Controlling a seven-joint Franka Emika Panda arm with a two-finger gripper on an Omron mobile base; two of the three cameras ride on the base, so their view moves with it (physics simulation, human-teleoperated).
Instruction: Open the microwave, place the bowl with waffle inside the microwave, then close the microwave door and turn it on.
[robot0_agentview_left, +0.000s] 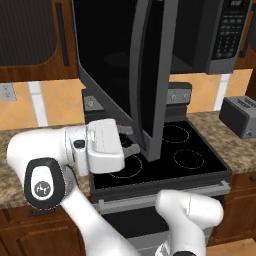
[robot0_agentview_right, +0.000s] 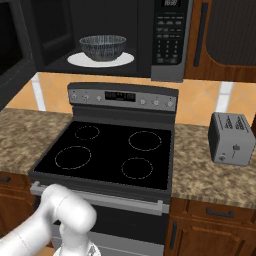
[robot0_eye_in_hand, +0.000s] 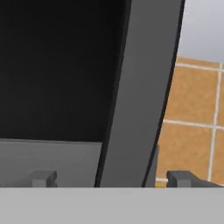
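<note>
Two steps done: microwave door (robot0_agentview_left: 150, 75) stood open, bowl (robot0_agentview_right: 102, 47) sat on the turntable (robot0_agentview_right: 75, 60) inside the microwave (robot0_agentview_right: 165, 40). Gripper (robot0_agentview_left: 131, 145), jaws wide and empty, straddled the door's lower edge. Outstanding: closing, starting.

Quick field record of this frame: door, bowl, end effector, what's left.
microwave door: swung open, edge toward the camera
bowl: inside the microwave, on the white turntable
waffle: not visible from here
end effector: open, at the door's lower free edge, fingers on either side of it in the hand view
toaster: on the counter right of the stove
remaining: close the door, turn the microwave on
</note>
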